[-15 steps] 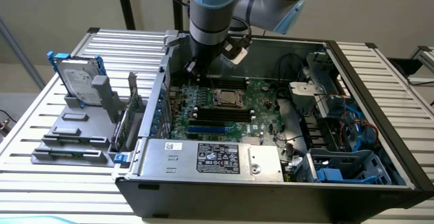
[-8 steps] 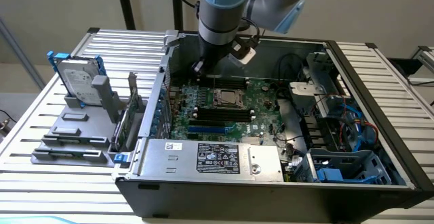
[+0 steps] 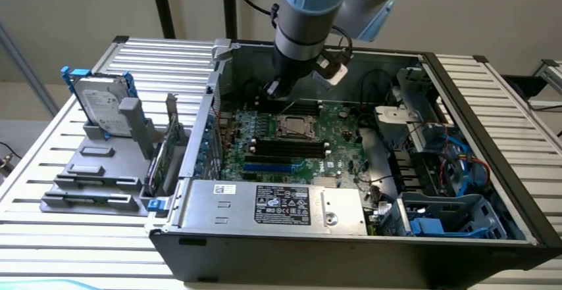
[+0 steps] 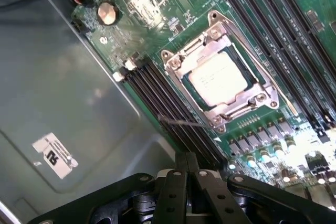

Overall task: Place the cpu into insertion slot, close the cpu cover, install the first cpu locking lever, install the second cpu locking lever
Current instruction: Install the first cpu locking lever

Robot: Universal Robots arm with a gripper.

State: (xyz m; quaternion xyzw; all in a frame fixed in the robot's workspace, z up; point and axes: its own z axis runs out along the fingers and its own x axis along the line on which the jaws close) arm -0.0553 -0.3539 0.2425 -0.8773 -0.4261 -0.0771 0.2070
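Note:
The cpu (image 4: 218, 78), with its pale silvery face, lies in the insertion slot (image 3: 296, 127) on the green motherboard. The cpu cover (image 4: 181, 60), a silvery frame, lies flat over the cpu's edges. A thin wire locking lever (image 4: 180, 122) sticks out from the socket's corner toward my gripper, apart from the frame. My gripper (image 4: 190, 162) is shut with nothing between its fingers and hovers just short of that lever's tip. In the exterior view the gripper (image 3: 276, 94) hangs above the board, behind the socket.
Long black memory slots (image 4: 157, 95) run beside the socket, between it and the case wall (image 4: 63, 87). A labelled silver box (image 3: 272, 204) fills the case front. Cables and blue drive bays (image 3: 439, 171) crowd the exterior view's right. A hard drive (image 3: 99, 106) stands outside at the exterior view's left.

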